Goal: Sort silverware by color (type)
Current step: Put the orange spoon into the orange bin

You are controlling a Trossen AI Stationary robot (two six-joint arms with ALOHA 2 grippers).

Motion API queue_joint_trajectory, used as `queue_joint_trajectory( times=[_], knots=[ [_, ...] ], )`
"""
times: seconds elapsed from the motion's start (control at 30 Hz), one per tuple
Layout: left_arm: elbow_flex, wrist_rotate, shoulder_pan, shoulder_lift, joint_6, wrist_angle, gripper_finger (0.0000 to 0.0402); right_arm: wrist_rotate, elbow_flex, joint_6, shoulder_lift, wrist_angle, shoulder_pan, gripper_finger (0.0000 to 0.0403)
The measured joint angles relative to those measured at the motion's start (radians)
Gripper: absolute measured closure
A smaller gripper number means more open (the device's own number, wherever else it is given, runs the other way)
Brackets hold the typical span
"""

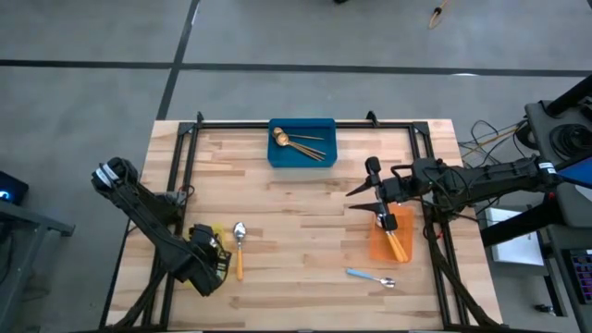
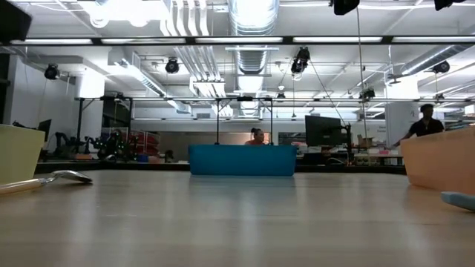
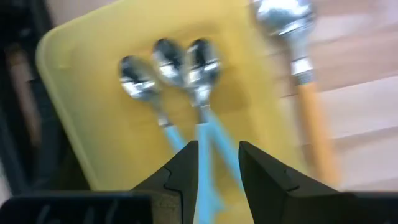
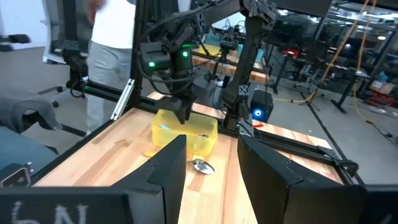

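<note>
left wrist: left gripper [image 3: 219, 163] above yellow bin [image 3: 74, 99]

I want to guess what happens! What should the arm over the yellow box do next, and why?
Probably lift the left gripper out of the yellow bin. Its fingers look open above three blue-handled spoons lying inside, holding nothing. The orange-handled spoon lies beside the bin, unsorted.

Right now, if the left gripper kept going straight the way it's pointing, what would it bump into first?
Probably the blue-handled spoons lying in the yellow bin. The left gripper points down into the bin with its fingers apart, right over the blue handles. How far above them it is, I can't tell.
</note>
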Motion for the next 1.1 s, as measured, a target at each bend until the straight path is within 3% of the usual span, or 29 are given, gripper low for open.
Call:
queue_joint_trajectory(
  times=[0.1, 0.3, 0.43, 0.57, 1.1],
  knots=[
    [0.057, -0.060, 0.038, 0.000, 0.028, 0.001, 0.0306, 0.018, 0.000, 0.009, 0.000, 0.000, 0.000, 0.0266],
    [0.157, -0.126, 0.165, 0.010, 0.251, 0.003, 0.0306, 0.018, 0.000, 0.009, 0.000, 0.000, 0.000, 0.0266],
    [0.212, -0.129, 0.265, 0.046, 0.415, 0.021, 0.0306, 0.018, 0.000, 0.009, 0.000, 0.000, 0.000, 0.0266],
    [0.258, -0.131, 0.339, 0.103, 0.474, 0.022, 0.0306, 0.018, 0.000, 0.009, 0.000, 0.000, 0.000, 0.0266],
    [0.328, -0.041, 0.363, 0.320, 0.547, 0.025, 0.0305, 0.018, 0.000, -0.003, -0.001, -0.035, 0.000, 0.0266]
  ],
)
